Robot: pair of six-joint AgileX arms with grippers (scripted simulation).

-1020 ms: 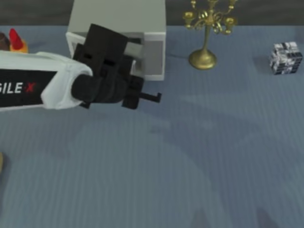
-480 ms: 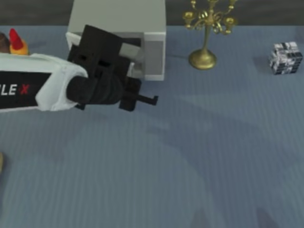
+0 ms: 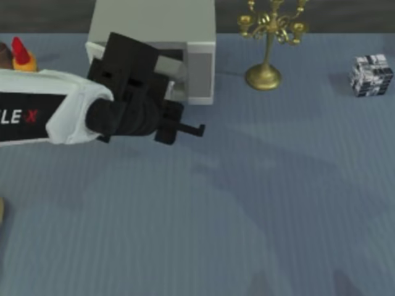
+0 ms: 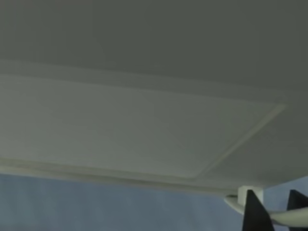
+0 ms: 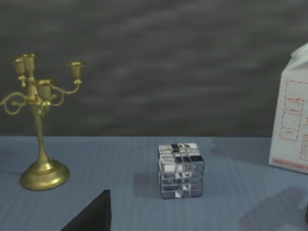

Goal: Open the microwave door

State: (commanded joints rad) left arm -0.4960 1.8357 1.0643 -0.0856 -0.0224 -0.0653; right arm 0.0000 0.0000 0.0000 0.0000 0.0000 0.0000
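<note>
The left end effector (image 4: pixel 272 211) sits right at the front of the microwave (image 3: pixel 154 28), its two dark fingertips (image 4: pixel 252 211) standing either side of the pale bar handle (image 4: pixel 240 204) of the microwave door (image 4: pixel 139 130). The fingers look closed around the bar, though the wrist view shows only their tips, so how firmly they bite is a judgement. From above, the black wrist covers most of the microwave's front; the door's edge appears swung a little out from the cabinet, so the door seems only partly open.

Beside the microwave, toward the counter's right, stands a gold candlestick (image 3: pixel 266 37), and farther from the microwave in the same direction a mirrored cube (image 3: pixel 371 75). On the microwave's other side a red-tipped object (image 3: pixel 21 52) peeks past the arm. The right end effector is not seen from above; its own camera shows only a dark corner, so I cannot tell its state.

The main risk is the handle slipping out of the fingers if the pull runs straight instead of following the door's arc. A hard tug could also drag the whole microwave across the counter (image 3: pixel 247 216).
</note>
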